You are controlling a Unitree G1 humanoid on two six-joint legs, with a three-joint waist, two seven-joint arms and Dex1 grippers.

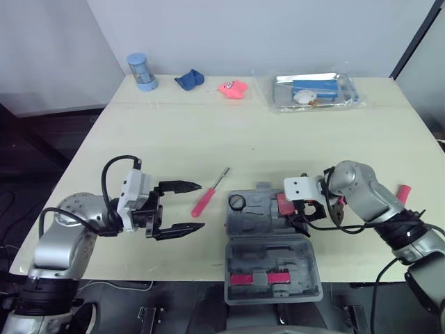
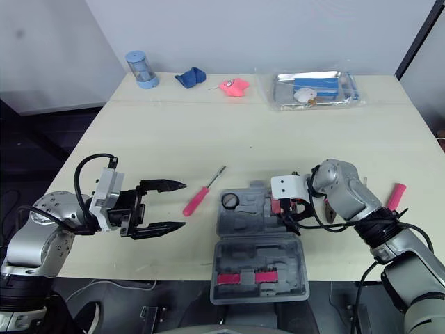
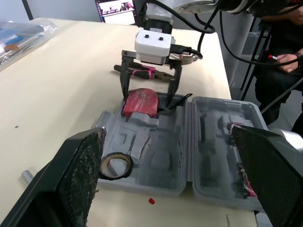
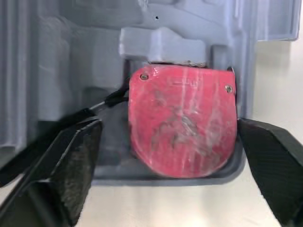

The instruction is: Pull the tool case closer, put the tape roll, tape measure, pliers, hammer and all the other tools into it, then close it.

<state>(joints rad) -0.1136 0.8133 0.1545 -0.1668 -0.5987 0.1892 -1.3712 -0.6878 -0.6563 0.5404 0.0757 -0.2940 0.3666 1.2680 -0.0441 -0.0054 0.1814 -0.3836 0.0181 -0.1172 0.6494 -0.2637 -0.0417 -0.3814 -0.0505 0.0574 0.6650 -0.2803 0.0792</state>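
**Tool case point(image 1: 270, 252): tape measure seated, screwdriver next**

Find the case open at the near table edge, lid toward the robot, tray toward the table centre. Locate the tape roll point(image 1: 237, 202) in the recess at the tray's left end and the red tape measure point(image 4: 182, 120) in the recess at its right end.

Read the right gripper point(image 3: 147, 98) as poised directly over the tape measure, fingers spread to either side with a gap on at least one side. Judge it released, not pinched. Read the left gripper point(image 1: 201, 206) as hovering left of the case, fingers spread wide, holding nothing.

Key relation for the next pick:
- Find the pink-handled screwdriver point(image 1: 211, 193) flat on the table between the left gripper and the case, just right of the left fingertips and apart from the case.
- Take its long axis as diagonal: handle nearer the robot, shaft running away and to the right.
- Assign it to the left arm, clearly the nearer one.
- Expect a wrist turn first, since the left fingers spread roughly near-to-far, close to the screwdriver's own axis.

Treat as obscured:
- pliers point(image 3: 142, 72), on the table behind the right gripper and largely masked by it;
- pink handle point(image 1: 403, 193) beyond the right forearm, cut off by the arm, possibly the hammer, not determinable;
- pink inserts point(image 1: 268, 278) in the lid, too indistinct to name.
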